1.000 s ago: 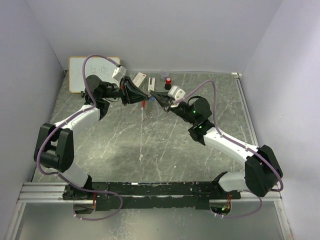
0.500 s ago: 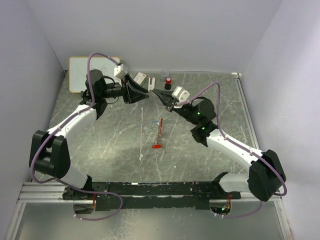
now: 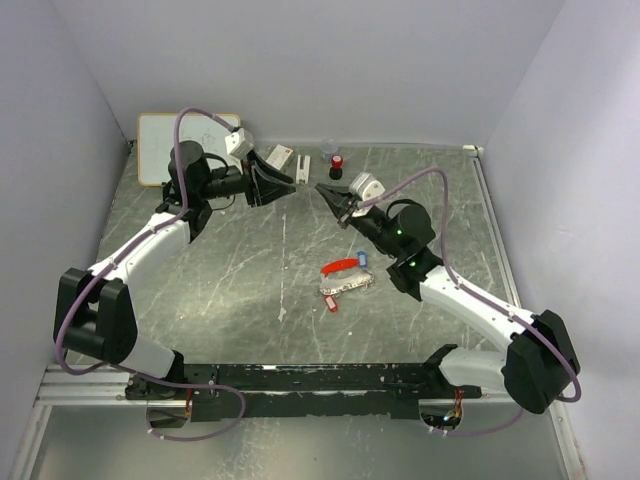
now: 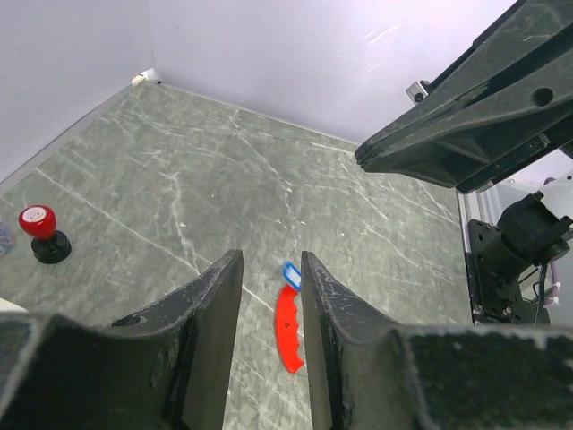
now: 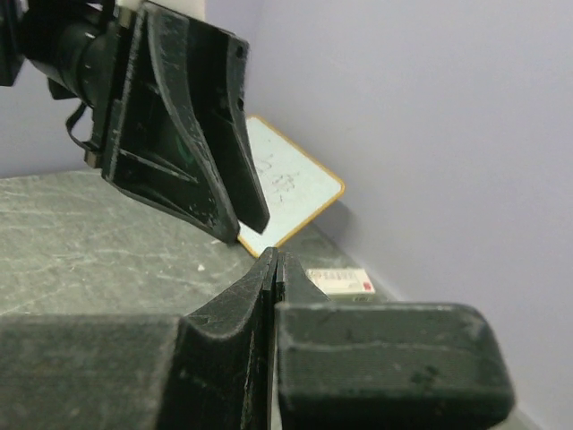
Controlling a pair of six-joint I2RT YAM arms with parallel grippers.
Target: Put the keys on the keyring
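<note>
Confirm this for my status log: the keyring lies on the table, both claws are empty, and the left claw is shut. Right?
No, the left claw is open: the left wrist view shows it parted, with the table visible through the gap. The rest holds: the keyring lies on the table and both claws, the right claw included, are empty.

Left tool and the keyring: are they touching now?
Apart. In the top external view the left tool hangs near the back of the table, and the keyring lies in the middle, with bare surface between them.
</note>
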